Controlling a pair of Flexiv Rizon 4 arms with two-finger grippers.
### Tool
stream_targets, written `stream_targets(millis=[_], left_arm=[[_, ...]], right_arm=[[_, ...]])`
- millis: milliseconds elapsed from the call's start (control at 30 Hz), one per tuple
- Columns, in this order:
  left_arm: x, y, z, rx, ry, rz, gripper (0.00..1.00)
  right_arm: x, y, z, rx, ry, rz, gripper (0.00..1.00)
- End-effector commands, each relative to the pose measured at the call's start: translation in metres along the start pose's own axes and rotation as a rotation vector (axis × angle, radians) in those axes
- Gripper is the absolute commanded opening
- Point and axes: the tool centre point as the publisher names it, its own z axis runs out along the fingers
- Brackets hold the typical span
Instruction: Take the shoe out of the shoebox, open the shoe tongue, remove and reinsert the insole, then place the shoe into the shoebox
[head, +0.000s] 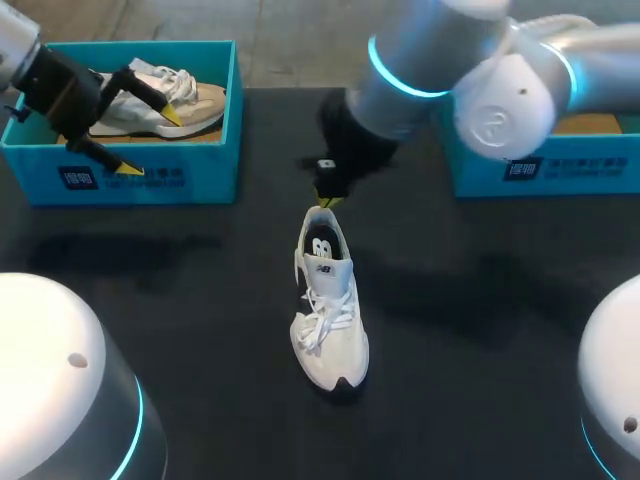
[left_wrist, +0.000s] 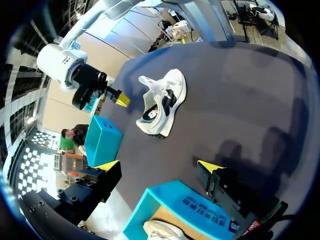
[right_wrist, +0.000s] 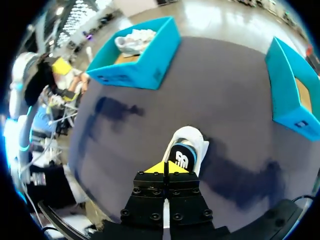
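Had jaws of right gripper (head: 328, 201) pressed together, yellow tips just beside the heel of the white shoe (head: 328, 312). Found that shoe standing on its sole on the black table (head: 190, 300), between left shoebox (head: 212, 178) and right shoebox (head: 585, 165). Had jaws of left gripper (head: 150, 142) spread wide, holding nothing, over left shoebox, second shoe (head: 165, 100) inside.

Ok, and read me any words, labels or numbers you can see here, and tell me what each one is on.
On the left blue box, front wall: a dark square sign and a row of dark blue characters, too blurred to read.
On the right blue box, front wall: a dark square sign, too blurred to read.
On the shoe, dark insole at the heel: a white logo, not legible as words.
No readable numbers anywhere.
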Motion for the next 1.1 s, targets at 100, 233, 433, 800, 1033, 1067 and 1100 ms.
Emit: stream_targets(millis=[100, 233, 433, 800, 1033, 1067, 1100], left_arm=[[-0.005, 0.012, -0.002, 0.008, 0.014, -0.006, 1.00], [-0.004, 0.017, -0.010, -0.008, 0.012, -0.016, 1.00], [-0.006, 0.017, -0.016, -0.022, 0.011, -0.017, 1.00], [-0.011, 0.015, -0.029, -0.068, -0.001, -0.002, 1.00], [-0.011, 0.015, -0.029, -0.068, -0.001, -0.002, 1.00], [-0.011, 0.015, -0.029, -0.068, -0.001, -0.002, 1.00], [-0.011, 0.015, -0.029, -0.068, -0.001, -0.002, 1.00]], right_arm=[[0.018, -0.002, 0.021, 0.005, -0.377, 0.076, 0.00], [0.015, -0.012, 0.027, 0.015, -0.451, 0.129, 0.00], [0.006, -0.026, 0.033, 0.019, -0.470, 0.186, 0.00], [-0.008, -0.039, 0.055, 0.071, -0.442, 0.229, 0.00], [-0.021, -0.043, 0.073, 0.095, -0.415, 0.240, 0.00], [-0.023, -0.043, 0.075, 0.103, -0.419, 0.238, 0.00], [-0.025, -0.044, 0.078, 0.104, -0.414, 0.238, 0.00]])
